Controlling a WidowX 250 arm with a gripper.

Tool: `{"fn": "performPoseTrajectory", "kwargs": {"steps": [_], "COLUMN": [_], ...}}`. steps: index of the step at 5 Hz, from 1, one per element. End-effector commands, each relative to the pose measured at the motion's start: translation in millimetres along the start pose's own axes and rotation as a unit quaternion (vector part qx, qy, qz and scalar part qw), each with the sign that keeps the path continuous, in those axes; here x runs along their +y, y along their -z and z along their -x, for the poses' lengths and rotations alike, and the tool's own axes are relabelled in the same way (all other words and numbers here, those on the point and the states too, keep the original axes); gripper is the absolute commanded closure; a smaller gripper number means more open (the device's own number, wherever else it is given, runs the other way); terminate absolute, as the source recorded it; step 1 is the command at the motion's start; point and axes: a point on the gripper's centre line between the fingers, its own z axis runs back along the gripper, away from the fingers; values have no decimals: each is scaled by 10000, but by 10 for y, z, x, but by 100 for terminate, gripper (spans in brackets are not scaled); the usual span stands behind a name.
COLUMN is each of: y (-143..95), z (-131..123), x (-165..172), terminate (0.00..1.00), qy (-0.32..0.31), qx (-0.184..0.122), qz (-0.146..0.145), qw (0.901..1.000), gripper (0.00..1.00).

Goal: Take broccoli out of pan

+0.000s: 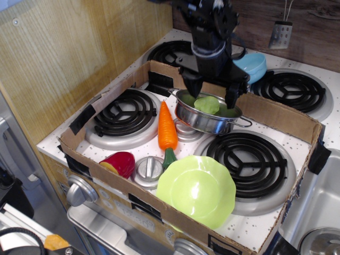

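The pale green lumpy broccoli (207,104) lies inside the shiny steel pan (204,119), which stands in the middle of the toy stove between the burners. My black gripper (211,95) hangs open right over the pan. One finger is at the pan's left rim and the other at its right rim, so the broccoli sits between and just below the fingertips. I cannot tell whether the fingers touch the broccoli.
An orange carrot (167,127) lies left of the pan, a lime-green plate (196,190) in front, a red-yellow toy (119,163) at front left. A light blue bowl (252,65) sits behind. A cardboard wall (276,114) rings the stove top.
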Motion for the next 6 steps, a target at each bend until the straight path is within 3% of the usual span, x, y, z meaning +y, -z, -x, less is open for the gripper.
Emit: {"fn": "performPoseTrajectory", "kwargs": {"steps": [1, 2, 4, 5, 6], "y": [52, 120, 267, 229, 182], "z": [-6, 46, 62, 45, 50], "x": [-17, -20, -62, -47, -51], "terminate": [0, 0, 0, 0, 0], "qy": [-163, -146, -167, -141, -71], "qx": [-102, -157, -64, 98, 171], "qz": [-314, -378, -177, -224, -294], "qw": [9993, 9991, 9997, 9996, 9994], "gripper": [0, 0, 0, 100, 100]}}
